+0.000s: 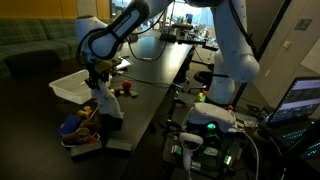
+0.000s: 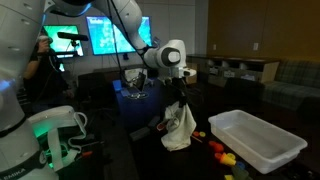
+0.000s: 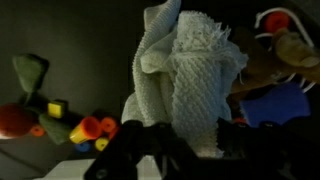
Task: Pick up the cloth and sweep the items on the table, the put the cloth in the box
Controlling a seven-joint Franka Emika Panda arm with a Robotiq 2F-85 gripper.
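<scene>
- We see the arm [image 1: 130, 25] reaching down over the dark tabletop [image 1: 150, 75] in both exterior views.
- The fingers [image 3: 137, 142] are closed on the upper part of the cloth [image 2: 180, 125]. In the wrist view, the white towelling fills the gap between them.
- The cloth hangs down from the fingers in a bunched, roughly vertical fold. Its lower end is at tabletop level, but we cannot tell whether it touches the surface.
- The white box [image 2: 255, 154] stands on the tabletop to one side of the cloth and apart from it. It is open at the top, and we see nothing inside it from this angle.
- In an exterior view, a few small coloured items [image 2: 216, 148] lie on the tabletop between the hanging cloth and the box.
- In an exterior view, a pile of toys [image 1: 80, 126] sits at the near end of the tabletop, just beside the lower end of the cloth.
- In the wrist view, we see a red ball [image 3: 12, 120], a yellow block [image 3: 57, 108] and orange and yellow cylinders [image 3: 90, 130] on one side of the cloth.
- On the other side of the cloth, the wrist view shows a blue object [image 3: 275, 105]. It is too blurred for us to identify.
- Lit monitors [image 2: 105, 35] stand behind the arm.
</scene>
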